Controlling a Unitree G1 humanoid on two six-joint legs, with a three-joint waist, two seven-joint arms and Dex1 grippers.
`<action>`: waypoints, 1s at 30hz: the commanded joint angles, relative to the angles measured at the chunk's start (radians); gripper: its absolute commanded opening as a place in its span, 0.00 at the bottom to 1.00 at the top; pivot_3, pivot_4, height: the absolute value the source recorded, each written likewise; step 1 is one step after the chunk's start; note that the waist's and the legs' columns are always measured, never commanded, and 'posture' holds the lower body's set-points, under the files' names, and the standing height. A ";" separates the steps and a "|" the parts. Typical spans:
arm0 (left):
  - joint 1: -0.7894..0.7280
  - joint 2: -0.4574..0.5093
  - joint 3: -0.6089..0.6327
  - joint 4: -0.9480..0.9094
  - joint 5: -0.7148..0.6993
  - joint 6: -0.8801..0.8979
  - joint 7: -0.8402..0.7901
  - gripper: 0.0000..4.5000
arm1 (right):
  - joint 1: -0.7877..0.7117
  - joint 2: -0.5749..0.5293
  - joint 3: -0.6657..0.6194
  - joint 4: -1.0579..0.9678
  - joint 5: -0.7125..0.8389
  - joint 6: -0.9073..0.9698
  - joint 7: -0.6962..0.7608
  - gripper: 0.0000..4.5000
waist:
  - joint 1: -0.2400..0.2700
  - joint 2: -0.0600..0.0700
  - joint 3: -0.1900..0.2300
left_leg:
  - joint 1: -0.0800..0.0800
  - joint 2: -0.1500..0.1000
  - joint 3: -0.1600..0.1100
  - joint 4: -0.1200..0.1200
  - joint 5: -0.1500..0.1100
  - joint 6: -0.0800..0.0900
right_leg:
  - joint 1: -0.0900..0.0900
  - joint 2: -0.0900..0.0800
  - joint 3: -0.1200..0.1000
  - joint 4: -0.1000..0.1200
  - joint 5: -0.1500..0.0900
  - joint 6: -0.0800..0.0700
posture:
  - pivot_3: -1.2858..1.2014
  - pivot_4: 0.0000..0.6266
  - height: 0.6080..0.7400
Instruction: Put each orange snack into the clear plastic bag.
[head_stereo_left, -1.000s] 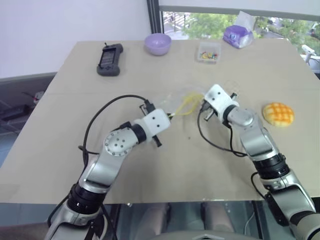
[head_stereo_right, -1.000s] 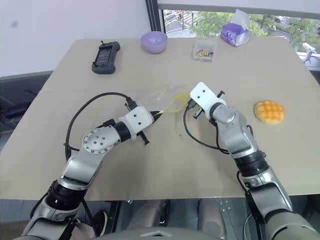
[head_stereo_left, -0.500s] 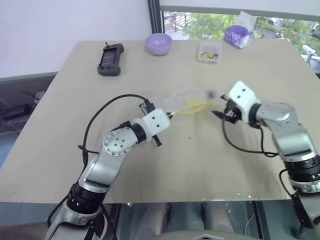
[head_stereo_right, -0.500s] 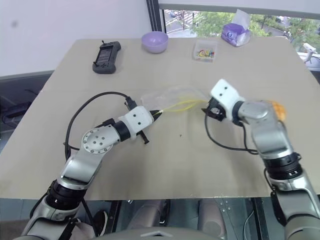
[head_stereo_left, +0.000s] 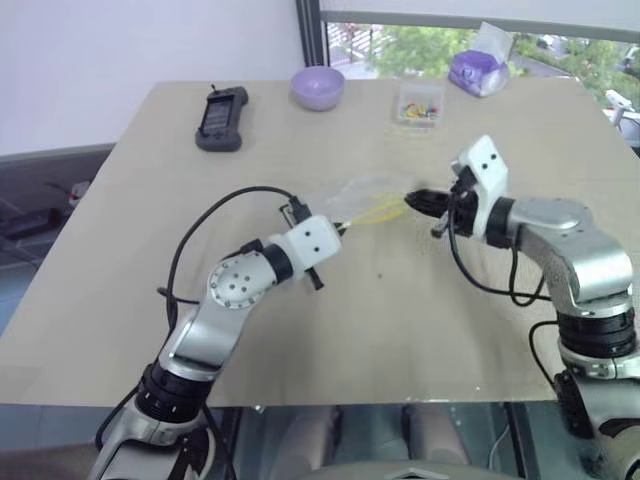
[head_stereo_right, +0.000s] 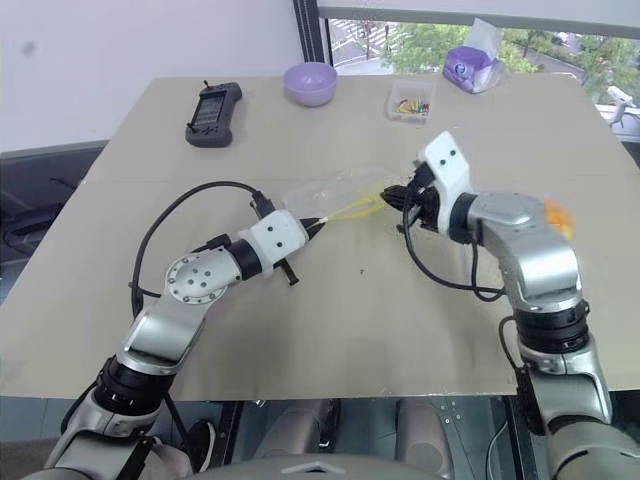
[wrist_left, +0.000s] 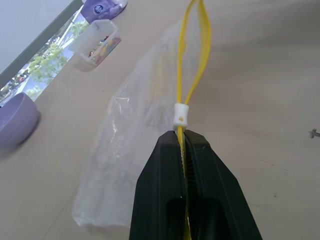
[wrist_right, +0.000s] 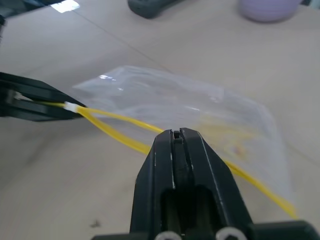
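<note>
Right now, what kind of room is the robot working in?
Probably an office or lab test room, not a kitchen: a plain beige table against a white wall, a window onto trees, and a handheld controller near a purple bowl.

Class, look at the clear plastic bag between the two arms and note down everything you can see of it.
The clear, crinkly plastic drawstring bag has a yellow cord with a small white stopper and a faint yellow print. It hangs slack above the beige table, its cord slightly parted into a loop. The left pincer is shut on the cord by the stopper; the right pincer is shut on nothing, in front of the cord's middle.
</note>
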 joint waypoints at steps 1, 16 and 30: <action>-0.015 -0.003 0.014 -0.015 0.004 -0.021 0.001 0.00 | 0.003 0.025 0.018 -0.044 0.039 0.008 -0.030 0.03 | 0.000 0.000 0.000 | 0.000 0.000 0.000 0.000 0.000 0.000 | 0.000 0.000 0.000 0.000 0.000 0.000 | 0.52 0.24 1.00; -0.016 -0.017 0.006 -0.021 0.002 -0.026 -0.004 0.00 | -0.022 0.141 0.050 0.178 0.018 -0.056 -0.190 0.03 | -0.004 0.000 0.000 | 0.000 0.000 0.000 0.000 0.000 0.000 | -0.001 0.000 0.000 0.001 0.000 0.000 | 0.52 0.24 1.00; -0.022 -0.025 -0.007 -0.007 0.003 -0.060 -0.023 0.00 | -0.028 -0.036 0.336 0.396 -0.381 -0.653 -0.184 0.41 | -0.007 0.000 0.000 | 0.000 -0.001 0.001 0.000 0.000 0.000 | -0.003 0.000 0.001 0.001 0.000 0.000 | 0.52 0.24 1.00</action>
